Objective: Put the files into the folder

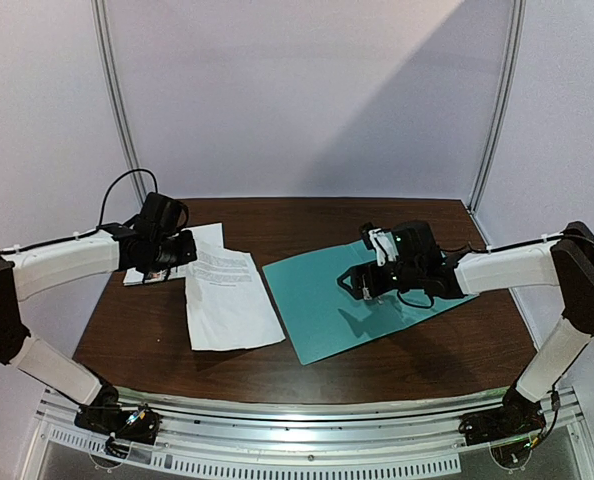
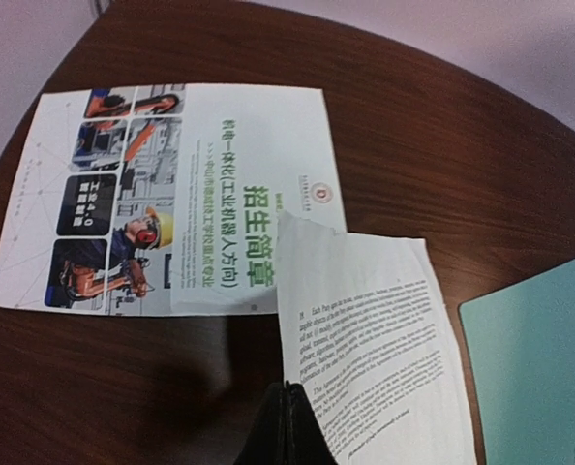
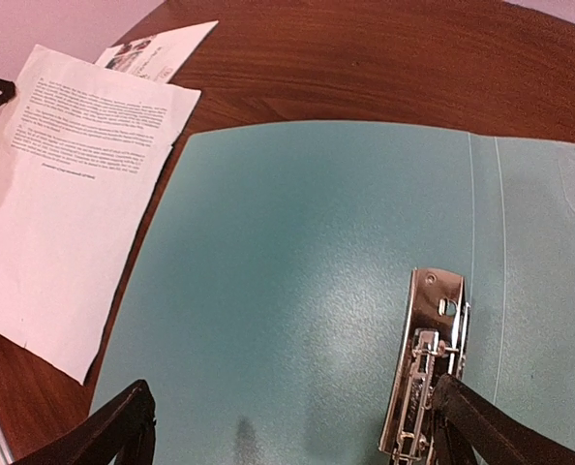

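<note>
Left wrist view: the left gripper (image 2: 289, 426) has its two dark fingers pressed flat together with no gap. They sit at the near left edge of the text sheet (image 2: 375, 349). Whether paper is pinched between them cannot be told. That white sheet of black print lies askew, and its far corner overlaps the near right corner of the colourful sheet (image 2: 171, 194). The colourful sheet lies flat on the brown table (image 2: 442, 126), with pictures along one side and green print down its middle. A teal edge of the folder (image 2: 549, 368) shows at the right of this view.

Right wrist view: the right gripper (image 3: 294, 386) is spread wide and grasps nothing, one finger at each lower corner of the view. It hangs over the folder, which lies opened flat. The metal clip (image 3: 428, 368) is fixed beside the fold line, just beside the right-hand finger. No sheet lies on the folder.

Top external view: the folder is right of the table's centre, turned at an angle. The text sheet lies just beside its left edge, and the colourful sheet lies further left, partly under the left arm. Both files are outside the folder.
</note>
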Controlling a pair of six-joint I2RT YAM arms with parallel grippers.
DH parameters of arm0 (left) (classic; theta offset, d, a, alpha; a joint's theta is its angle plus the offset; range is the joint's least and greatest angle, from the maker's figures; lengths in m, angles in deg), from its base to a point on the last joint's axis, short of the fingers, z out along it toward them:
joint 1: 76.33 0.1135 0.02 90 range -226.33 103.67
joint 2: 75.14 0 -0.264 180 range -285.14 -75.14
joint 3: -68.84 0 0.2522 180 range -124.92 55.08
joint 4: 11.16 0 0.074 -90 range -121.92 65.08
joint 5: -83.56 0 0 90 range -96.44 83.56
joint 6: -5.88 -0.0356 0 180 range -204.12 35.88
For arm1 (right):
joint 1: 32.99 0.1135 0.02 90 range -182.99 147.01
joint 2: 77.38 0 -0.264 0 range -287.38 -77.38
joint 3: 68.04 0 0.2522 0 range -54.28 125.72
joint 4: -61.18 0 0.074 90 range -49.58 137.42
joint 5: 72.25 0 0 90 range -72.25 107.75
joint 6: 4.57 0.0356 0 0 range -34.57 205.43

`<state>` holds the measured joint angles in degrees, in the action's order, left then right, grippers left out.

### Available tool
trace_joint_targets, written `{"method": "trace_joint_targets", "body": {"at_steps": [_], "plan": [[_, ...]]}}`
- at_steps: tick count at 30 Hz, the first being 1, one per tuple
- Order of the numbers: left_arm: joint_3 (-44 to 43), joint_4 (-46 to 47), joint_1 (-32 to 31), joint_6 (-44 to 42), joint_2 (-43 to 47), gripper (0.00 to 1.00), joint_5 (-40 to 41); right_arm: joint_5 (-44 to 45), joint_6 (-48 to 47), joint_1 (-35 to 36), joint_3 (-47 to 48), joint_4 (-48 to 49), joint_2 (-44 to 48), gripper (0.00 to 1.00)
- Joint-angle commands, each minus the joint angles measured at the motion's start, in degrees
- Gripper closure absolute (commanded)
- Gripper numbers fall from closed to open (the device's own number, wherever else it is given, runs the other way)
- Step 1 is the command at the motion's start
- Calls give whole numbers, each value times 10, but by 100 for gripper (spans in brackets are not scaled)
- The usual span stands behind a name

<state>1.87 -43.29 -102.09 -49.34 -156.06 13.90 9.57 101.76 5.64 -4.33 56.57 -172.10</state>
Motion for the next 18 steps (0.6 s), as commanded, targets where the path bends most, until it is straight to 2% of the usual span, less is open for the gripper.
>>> {"method": "trace_joint_targets", "body": {"at_steps": [1, 11, 18], "plan": [[-29, 32, -33, -64, 24, 100, -27, -27, 7, 3, 25, 19, -12, 1], [-98, 50, -85, -103, 59, 100, -61, -13, -3, 3, 39, 10, -1, 1], [-153, 60, -100, -95, 52, 100, -125, 73, -14, 3, 28, 3, 42, 1]]}}
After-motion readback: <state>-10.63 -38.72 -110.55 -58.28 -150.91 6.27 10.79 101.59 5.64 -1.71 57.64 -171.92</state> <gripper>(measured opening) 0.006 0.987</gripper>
